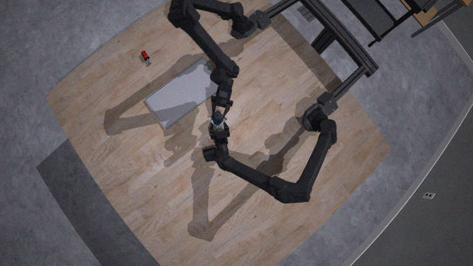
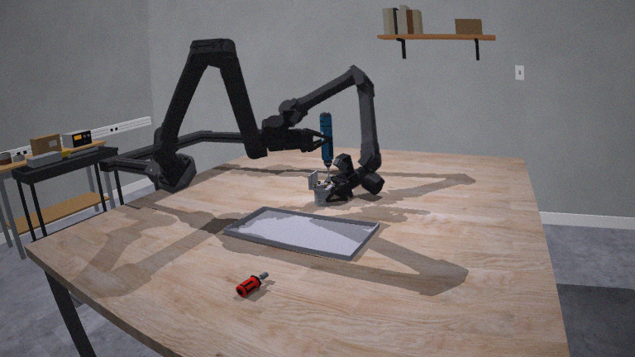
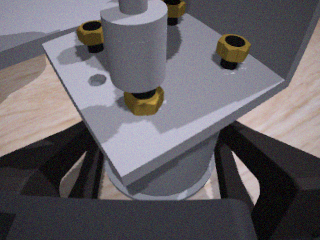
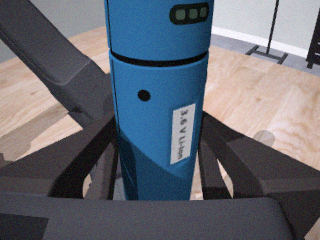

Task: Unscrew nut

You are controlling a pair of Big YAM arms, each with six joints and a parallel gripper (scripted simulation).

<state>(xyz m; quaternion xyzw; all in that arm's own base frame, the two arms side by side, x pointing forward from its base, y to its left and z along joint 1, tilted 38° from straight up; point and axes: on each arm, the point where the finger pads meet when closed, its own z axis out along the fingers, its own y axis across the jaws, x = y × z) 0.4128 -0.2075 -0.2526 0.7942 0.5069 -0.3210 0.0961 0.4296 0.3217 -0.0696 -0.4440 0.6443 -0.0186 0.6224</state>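
The grey joint module stands upright on the table, with the bracket on top. My left gripper is low on the module, shut with a finger against each side. My right gripper is shut on the blue barrel of the nut driver, upright. The driver's socket is just above the near nut, which sits flat on the bracket. The other brass nuts, including one nut at right, sit raised on black studs.
A shallow grey tray lies beside the module. A red-handled tool lies on the table beyond the tray. Both arms reach in from the frame side and meet closely at the module.
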